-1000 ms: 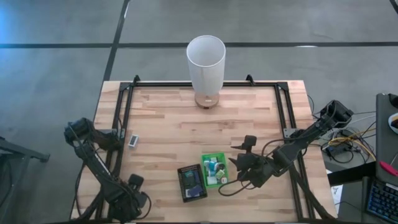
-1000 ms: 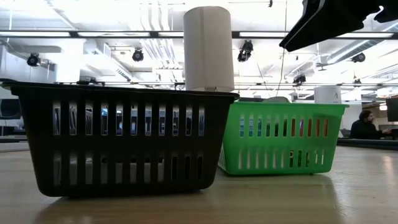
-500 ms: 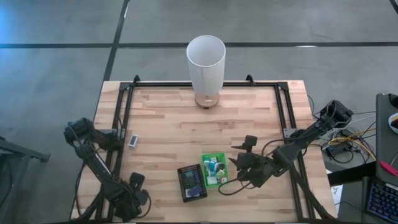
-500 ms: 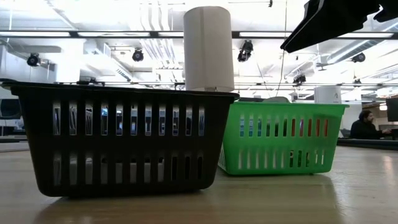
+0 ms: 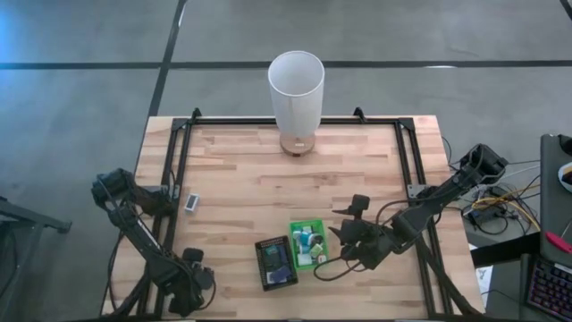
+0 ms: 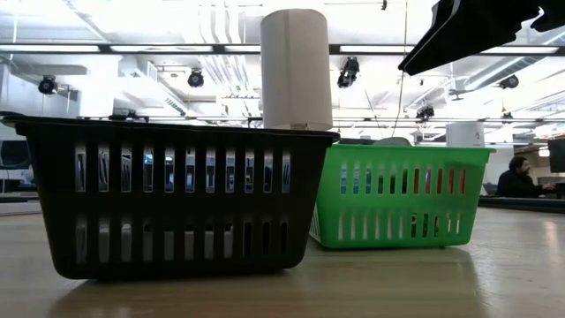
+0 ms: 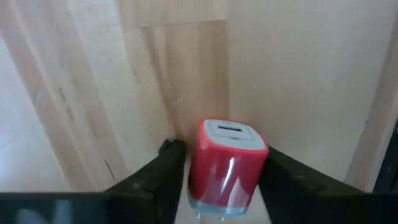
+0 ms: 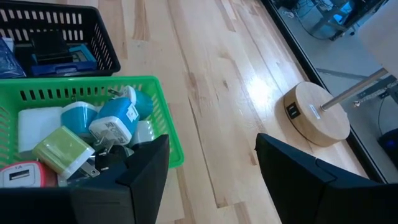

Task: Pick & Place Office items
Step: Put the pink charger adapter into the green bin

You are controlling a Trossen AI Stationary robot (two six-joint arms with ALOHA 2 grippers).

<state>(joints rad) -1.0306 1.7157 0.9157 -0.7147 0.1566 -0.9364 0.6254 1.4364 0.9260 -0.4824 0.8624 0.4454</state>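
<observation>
The left pincer (image 7: 217,180) is down at the tabletop's (image 5: 357,170) near-left corner, its fingers now clamped on a small red charger (image 7: 225,163) after drawing in from a wider spread a moment ago. That closing is the one clear change. The arm itself has barely shifted, so this reads as the grab being made, with the lift and carry to a basket to follow.

The right pincer (image 8: 208,165) hangs beside the green basket (image 5: 296,227) toward the near edge, fingers apart, nothing between them, just as it was a second back. It looks to be waiting.

Largest first on the tabletop: the white cylinder (image 5: 296,89) stands at the middle of the far edge, unmoved. The black basket (image 5: 260,265) and the green one sit side by side near the near edge. The green one already holds teal, white, lime and red chargers (image 8: 93,134), while the black one holds darker, flatter items.

Smallest of all, a white item (image 5: 191,203) lies alone by the left edge, well apart from both baskets and not yet picked up.
</observation>
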